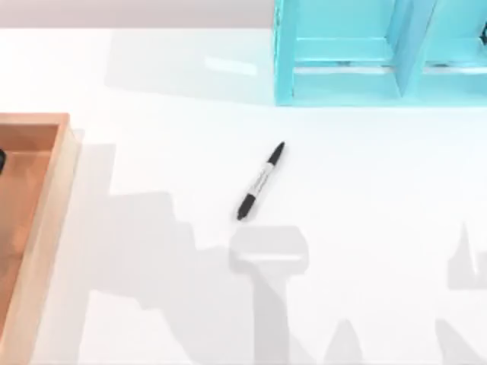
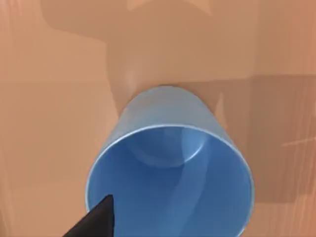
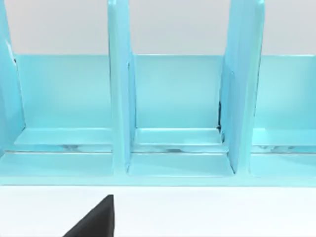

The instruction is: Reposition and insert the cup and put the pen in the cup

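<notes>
Blue plastic, the cup (image 2: 170,173) lies tipped on the wooden tray (image 1: 46,220) at the top view's left edge, mouth toward the left claw (image 2: 94,219); whether that claw is spread I cannot tell. It looks light, stiff and slippery: probably best pinched at the rim. The pen (image 1: 260,181) lies mid-counter (image 1: 380,198).

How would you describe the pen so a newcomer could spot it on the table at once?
Start at the turquoise shelf unit at the table's far right in the top view. Nearer than its left end, the pen lies slanted on bare white tabletop. It is slim, with black ends and a pale labelled barrel.
</notes>
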Tool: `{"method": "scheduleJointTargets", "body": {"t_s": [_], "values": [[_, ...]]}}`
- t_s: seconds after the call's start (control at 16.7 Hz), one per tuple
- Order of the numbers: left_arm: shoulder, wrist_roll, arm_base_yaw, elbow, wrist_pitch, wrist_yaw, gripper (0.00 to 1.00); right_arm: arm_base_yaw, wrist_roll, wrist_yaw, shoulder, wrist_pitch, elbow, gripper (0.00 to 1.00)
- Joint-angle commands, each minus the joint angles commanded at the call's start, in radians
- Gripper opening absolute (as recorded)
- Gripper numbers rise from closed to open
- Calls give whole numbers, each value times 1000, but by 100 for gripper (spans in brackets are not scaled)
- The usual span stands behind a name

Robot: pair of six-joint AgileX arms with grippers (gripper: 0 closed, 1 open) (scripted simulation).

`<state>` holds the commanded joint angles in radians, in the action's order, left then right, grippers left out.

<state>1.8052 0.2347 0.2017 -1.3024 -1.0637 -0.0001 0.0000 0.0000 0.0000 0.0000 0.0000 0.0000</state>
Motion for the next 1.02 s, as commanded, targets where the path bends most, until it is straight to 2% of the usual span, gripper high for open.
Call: {"method": "scheduleJointTargets", "body": {"t_s": [0.24,0.54,1.02], "values": [[42,4,4,117,162,0,100,0,0,0,0,0,0,100],[49,4,3,135,182,0,100,0,0,0,0,0,0,100],[49,4,3,135,182,0,40,0,0,0,0,0,0,100]]}}
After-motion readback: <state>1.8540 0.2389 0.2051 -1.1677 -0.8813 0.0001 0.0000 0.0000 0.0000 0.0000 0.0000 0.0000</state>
